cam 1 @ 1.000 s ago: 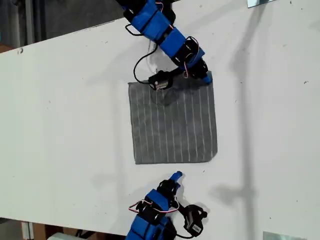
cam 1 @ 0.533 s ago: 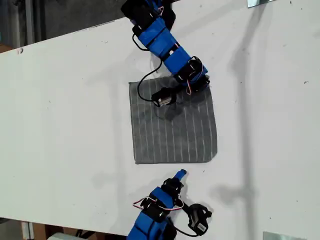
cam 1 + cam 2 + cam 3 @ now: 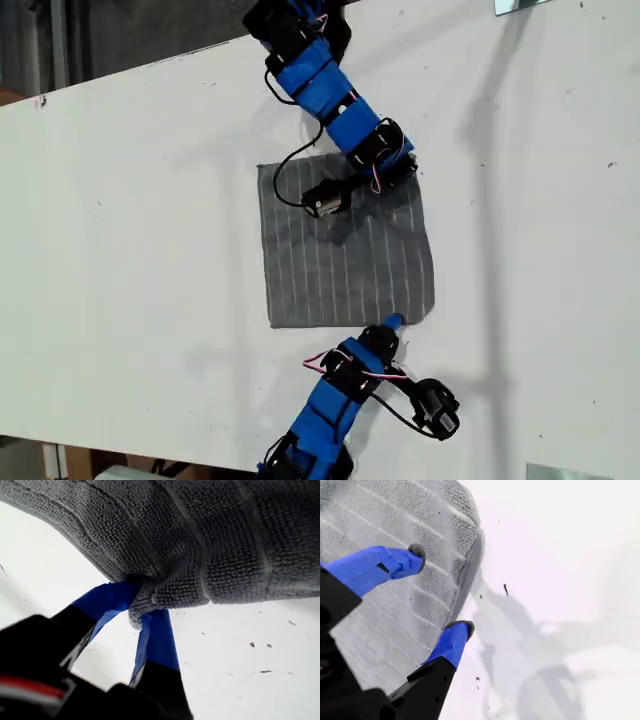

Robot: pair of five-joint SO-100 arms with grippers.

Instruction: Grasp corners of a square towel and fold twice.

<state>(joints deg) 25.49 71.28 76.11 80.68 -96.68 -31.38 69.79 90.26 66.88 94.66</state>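
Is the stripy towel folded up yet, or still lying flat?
Mostly flat: the towel lies spread as a square on the table. Only one corner is bunched, pinched in my first gripper.

Light is bright and even across the white desk (image 3: 130,230), which nearly washes out beside the towel (image 3: 395,580) in the second wrist view. In the exterior view, soft grey shadows fall on the desk beyond the towel's edges, one long streak running past its side. Both wrist views are sharp on the cloth weave; the dark gripper bodies nearest the lens blur.
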